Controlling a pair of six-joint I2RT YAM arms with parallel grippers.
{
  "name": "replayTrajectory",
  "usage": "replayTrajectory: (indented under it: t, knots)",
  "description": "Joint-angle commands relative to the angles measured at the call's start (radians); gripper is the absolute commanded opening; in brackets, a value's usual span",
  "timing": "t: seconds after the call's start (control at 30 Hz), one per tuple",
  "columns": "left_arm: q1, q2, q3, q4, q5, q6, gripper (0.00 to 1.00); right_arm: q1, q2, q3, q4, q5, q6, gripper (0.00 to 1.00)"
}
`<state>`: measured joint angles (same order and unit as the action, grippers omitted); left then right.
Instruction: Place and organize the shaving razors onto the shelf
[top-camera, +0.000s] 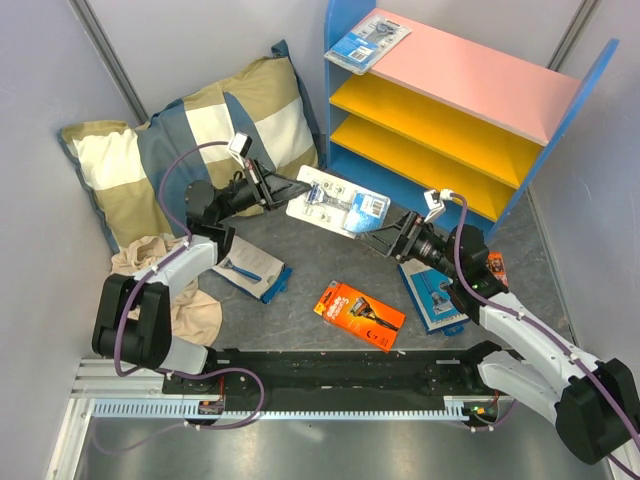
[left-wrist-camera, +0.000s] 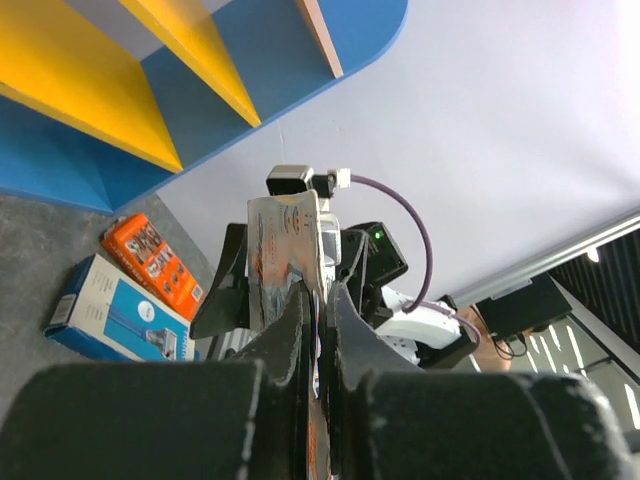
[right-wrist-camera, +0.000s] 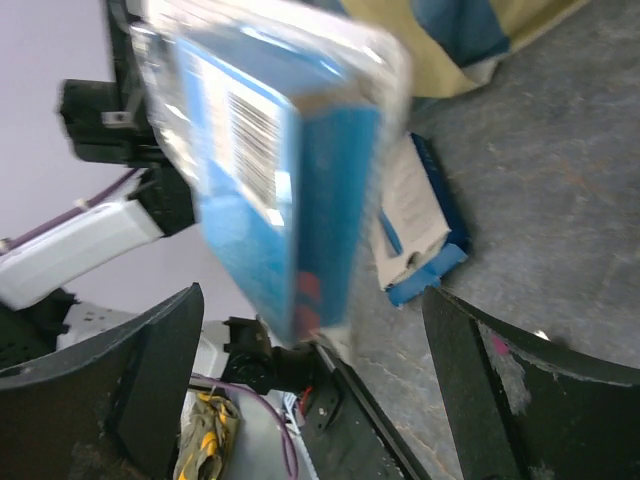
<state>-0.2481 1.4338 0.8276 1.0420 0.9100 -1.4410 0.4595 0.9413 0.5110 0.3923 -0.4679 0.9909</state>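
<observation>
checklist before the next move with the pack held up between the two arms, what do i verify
1. Grip: the left gripper is shut on the held razor pack: ok.
2. Receiver: the right gripper is open around the pack's other end: ok.
3. Contact: its fingers touching the pack: cannot tell, that view is blurred.
4. Clearance: pack off the table, apart from the pillow: ok.
5. Room: the shelf top board is bare beside the shelved pack: ok.
6. All shelved: not ok, the orange box and others lie on the table.
</observation>
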Motion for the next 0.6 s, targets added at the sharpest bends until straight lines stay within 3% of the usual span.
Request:
replayTrajectory:
  t: [0.0,0.1,0.23,0.3,0.33,0.43,0.57]
  knots:
    - [-0.003,0.010,-0.031,0.107,0.056,-0.047,0.02,-0.005,-0.019,0.011,0.249,-0.084,0.028,0.98]
    - [-0.006,0.002,-0.059,0.093,0.061,-0.023,0.02,-0.004,-0.012,0.032,0.287,-0.127,0.028,0.93]
    - [-0.014,-0.016,-0.076,0.035,0.044,0.034,0.02,-0.004,0.022,0.063,0.263,-0.166,0.023,0.45]
    - [-0.020,-0.026,-0.059,-0.029,0.050,0.085,0.04,-0.004,0.042,0.063,0.267,-0.195,0.020,0.38]
    - [-0.025,-0.029,-0.053,-0.048,0.058,0.102,0.07,-0.005,0.045,0.072,0.258,-0.199,0.014,0.28]
    - [-0.030,-0.049,-0.025,-0.129,0.098,0.165,0.19,-0.004,0.048,0.104,0.206,-0.218,-0.046,0.19]
    - [-0.028,-0.081,0.004,-0.266,0.154,0.270,0.41,-0.005,0.039,0.168,0.033,-0.238,-0.164,0.15]
